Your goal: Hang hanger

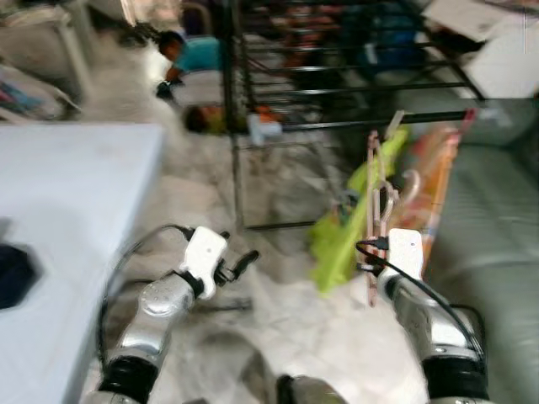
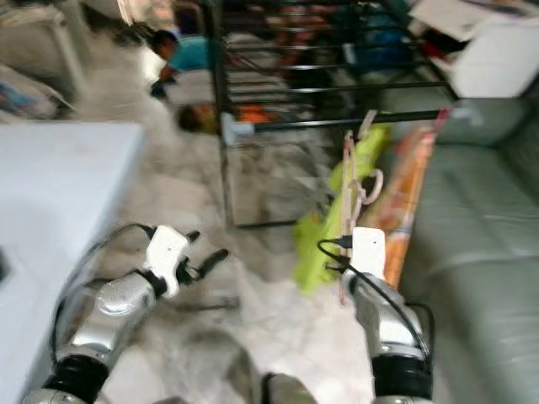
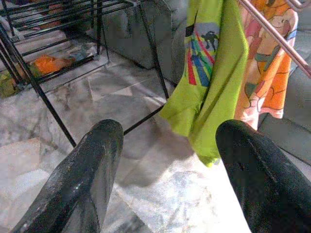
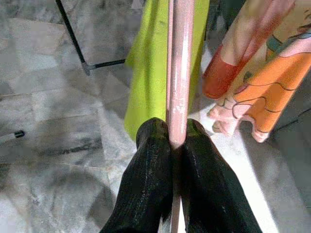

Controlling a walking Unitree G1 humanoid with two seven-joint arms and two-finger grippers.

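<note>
My right gripper (image 4: 176, 141) is shut on the bar of a pink hanger (image 4: 179, 73), held upright in front of me (image 1: 376, 210). A lime-green shirt (image 1: 345, 227) and an orange printed garment (image 1: 434, 181) hang beside it, below the black drying rack (image 1: 337, 84). The hanger's hook end (image 1: 396, 122) reaches near the rack's lower front rail (image 1: 379, 119); I cannot tell if it touches. My left gripper (image 3: 167, 160) is open and holds nothing, low over the marble floor to the left (image 1: 236, 265).
A white table (image 1: 67, 219) fills the left side. A grey-green sofa (image 1: 497, 236) stands at the right, close to my right arm. Clutter and boxes (image 1: 194, 59) lie behind the rack. The views are blurred.
</note>
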